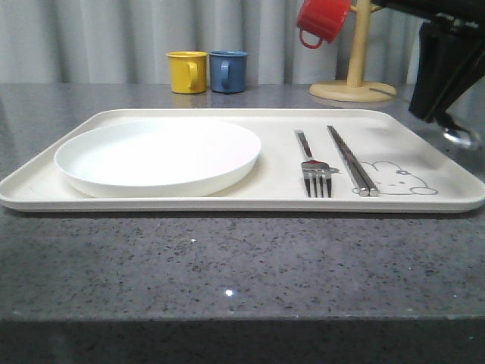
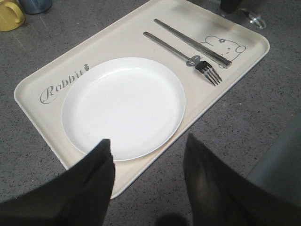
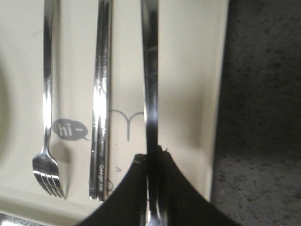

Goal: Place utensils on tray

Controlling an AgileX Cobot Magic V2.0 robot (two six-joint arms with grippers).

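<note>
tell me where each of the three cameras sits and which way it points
Front view: low at the table's near edge, facing forward over the tray toward the mugs and curtain; the right arm shows at upper right.
Left wrist view: on the left arm, raised, looking down at the plate, fork and chopsticks; the left end effector stands open.
Right wrist view: on the right arm, close over the tray, looking down; the right end effector is shut on the spoon.
Shared: fork and chopsticks appear in all three.

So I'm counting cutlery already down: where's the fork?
In the front view the fork lies on the tray, right of the plate, beside the chopsticks.
</note>
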